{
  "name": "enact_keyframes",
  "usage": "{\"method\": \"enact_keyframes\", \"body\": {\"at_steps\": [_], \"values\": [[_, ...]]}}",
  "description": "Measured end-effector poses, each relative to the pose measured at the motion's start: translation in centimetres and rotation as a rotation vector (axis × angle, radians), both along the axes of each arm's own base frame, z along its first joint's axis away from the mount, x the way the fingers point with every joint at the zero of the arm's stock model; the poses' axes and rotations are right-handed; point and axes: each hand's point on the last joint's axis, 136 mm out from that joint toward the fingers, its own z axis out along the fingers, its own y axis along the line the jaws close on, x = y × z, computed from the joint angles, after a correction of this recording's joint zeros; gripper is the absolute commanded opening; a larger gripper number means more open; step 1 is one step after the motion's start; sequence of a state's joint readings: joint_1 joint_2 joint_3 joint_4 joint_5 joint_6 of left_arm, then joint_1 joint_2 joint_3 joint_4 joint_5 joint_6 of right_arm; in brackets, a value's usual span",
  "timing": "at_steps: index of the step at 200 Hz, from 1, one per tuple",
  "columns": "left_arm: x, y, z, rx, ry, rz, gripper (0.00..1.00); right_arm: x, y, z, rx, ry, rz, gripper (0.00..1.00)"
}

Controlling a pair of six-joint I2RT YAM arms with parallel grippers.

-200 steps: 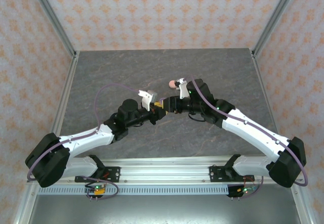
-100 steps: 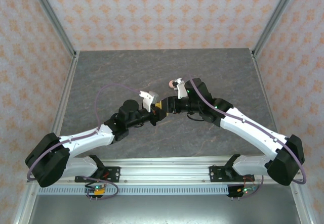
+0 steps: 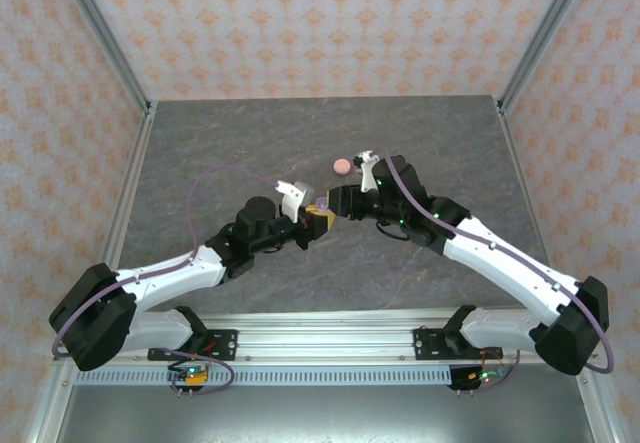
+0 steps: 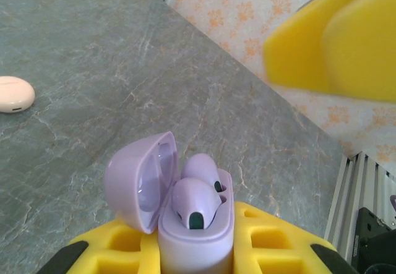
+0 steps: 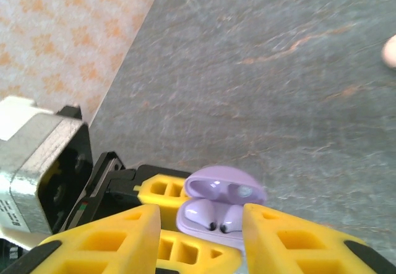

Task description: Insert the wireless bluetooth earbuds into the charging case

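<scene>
We see the left gripper [image 3: 318,221] clamped on the open lilac charging case [image 4: 197,240], two lilac earbuds [image 4: 197,201] seated inside that case, the right gripper [image 5: 199,234] partly spread and empty just beside the case, a closed pink case [image 4: 15,93] on the table well beyond it.

The top view looks steeply down from high behind the near edge over the whole desk [image 3: 250,133]. The left wrist view sits close and low, facing the wall [image 4: 247,14]. The right wrist view tilts downward. Both share the lilac case [image 4: 197,224] [image 5: 223,209], low centre.
</scene>
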State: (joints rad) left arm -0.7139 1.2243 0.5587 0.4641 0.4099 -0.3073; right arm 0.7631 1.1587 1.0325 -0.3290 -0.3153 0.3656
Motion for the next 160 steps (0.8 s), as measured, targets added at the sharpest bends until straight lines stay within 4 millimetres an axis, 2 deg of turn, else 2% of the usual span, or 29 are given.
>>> {"method": "enact_keyframes", "body": {"at_steps": [19, 53, 78, 125, 160], "values": [[-0.2, 0.2, 0.5, 0.006, -0.022, -0.007, 0.04, 0.2, -0.9, 0.3, -0.017, -0.016, -0.039, 0.40], [-1.1, 0.2, 1.0, 0.032, -0.063, -0.056, 0.04, 1.2, -2.3, -0.2, -0.071, 0.026, -0.090, 0.40], [-2.0, 0.1, 1.4, 0.054, -0.103, -0.108, 0.05, 2.1, -2.8, -0.9, -0.087, 0.071, -0.110, 0.32], [-3.4, 0.3, 2.3, 0.103, -0.175, -0.185, 0.06, 2.5, -2.6, -3.2, -0.102, 0.180, -0.086, 0.16], [-4.0, -0.1, 2.9, 0.111, -0.197, -0.235, 0.06, 2.1, -1.7, -4.1, -0.093, 0.229, -0.042, 0.10]]}}
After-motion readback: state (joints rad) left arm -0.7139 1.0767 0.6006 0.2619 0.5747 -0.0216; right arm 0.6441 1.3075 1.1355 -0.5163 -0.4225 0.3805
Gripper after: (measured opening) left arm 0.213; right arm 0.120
